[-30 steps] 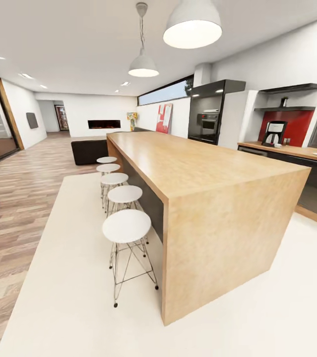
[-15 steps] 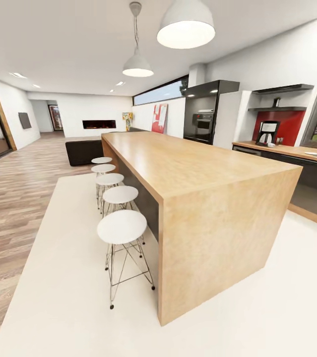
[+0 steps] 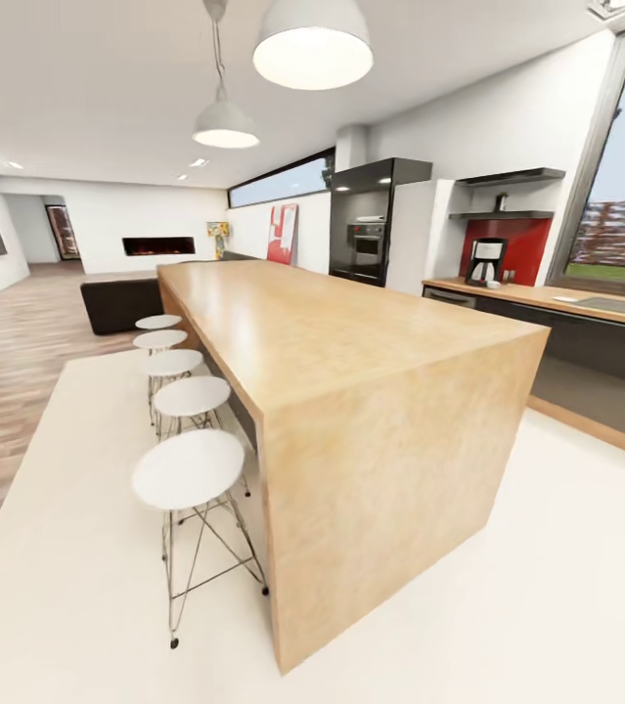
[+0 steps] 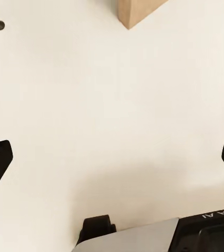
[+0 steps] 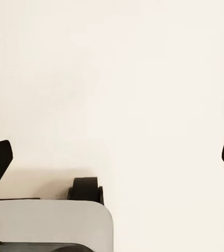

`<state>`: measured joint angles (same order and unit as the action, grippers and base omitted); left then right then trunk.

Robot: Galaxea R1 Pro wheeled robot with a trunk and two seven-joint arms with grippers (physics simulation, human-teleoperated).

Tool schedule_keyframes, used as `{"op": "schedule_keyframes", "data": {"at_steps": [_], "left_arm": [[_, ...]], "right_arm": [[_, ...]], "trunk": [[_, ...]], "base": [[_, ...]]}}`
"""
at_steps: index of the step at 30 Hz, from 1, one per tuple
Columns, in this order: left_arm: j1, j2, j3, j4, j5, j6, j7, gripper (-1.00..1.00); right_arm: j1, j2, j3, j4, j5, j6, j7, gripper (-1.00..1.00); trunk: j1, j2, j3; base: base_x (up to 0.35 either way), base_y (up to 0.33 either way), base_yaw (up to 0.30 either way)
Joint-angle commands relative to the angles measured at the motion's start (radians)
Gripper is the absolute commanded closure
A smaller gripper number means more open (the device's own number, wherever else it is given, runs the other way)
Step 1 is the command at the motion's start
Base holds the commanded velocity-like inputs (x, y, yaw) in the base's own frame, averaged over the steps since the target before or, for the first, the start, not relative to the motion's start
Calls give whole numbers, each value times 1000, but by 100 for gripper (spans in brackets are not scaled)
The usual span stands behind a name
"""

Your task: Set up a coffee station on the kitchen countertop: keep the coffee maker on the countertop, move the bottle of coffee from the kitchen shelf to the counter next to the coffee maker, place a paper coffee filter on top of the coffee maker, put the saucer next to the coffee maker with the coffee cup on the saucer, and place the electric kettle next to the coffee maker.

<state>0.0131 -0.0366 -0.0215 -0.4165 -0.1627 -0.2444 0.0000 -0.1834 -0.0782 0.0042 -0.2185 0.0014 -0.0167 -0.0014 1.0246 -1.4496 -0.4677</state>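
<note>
Coffee maker [image 3: 487,261] far off, small and blurred on kitchen countertop [image 3: 547,293].

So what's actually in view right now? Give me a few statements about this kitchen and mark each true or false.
1. The coffee maker stands on the kitchen countertop before a red wall panel. True.
2. Three stools stand beside the island. False: five white stools.
3. The left gripper holds a cup. False: its fingers are spread wide over bare floor, holding nothing.
4. Two pendant lamps hang above the island. True.
</note>
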Motion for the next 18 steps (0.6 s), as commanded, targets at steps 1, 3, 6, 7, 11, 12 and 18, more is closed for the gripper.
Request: {"op": "schedule_keyframes", "data": {"at_steps": [1,3,6,7,11,12,18], "left_arm": [[1,0,2,-2,-9,-1,0,-100],[1,0,3,-2,-9,-1,0,-100],[1,0,3,-2,-9,-1,0,-100],[1,0,3,-2,-9,-1,0,-100],[1,0,3,-2,-9,-1,0,-100],[1,0,3,-2,-9,-1,0,-100],[1,0,3,-2,-9,-1,0,-100]], "right_arm": [[-1,0,0,1,0,-2,0,-100],[-1,0,0,1,0,-2,0,-100],[-1,0,0,1,0,-2,0,-100],[-1,0,0,1,0,-2,0,-100],[-1,0,0,1,0,-2,0,-100],[-1,0,0,1,0,-2,0,-100],[-1,0,0,1,0,-2,0,-100]], "trunk": [[0,0,-1],[0,0,-1],[0,0,-1],[0,0,-1],[0,0,-1],[0,0,-1],[0,0,-1]], "base": [[238,-168,-260],[238,-169,-267],[238,-169,-271],[235,-172,-273],[175,-188,-275],[117,-201,-276],[91,-209,-276]]}}
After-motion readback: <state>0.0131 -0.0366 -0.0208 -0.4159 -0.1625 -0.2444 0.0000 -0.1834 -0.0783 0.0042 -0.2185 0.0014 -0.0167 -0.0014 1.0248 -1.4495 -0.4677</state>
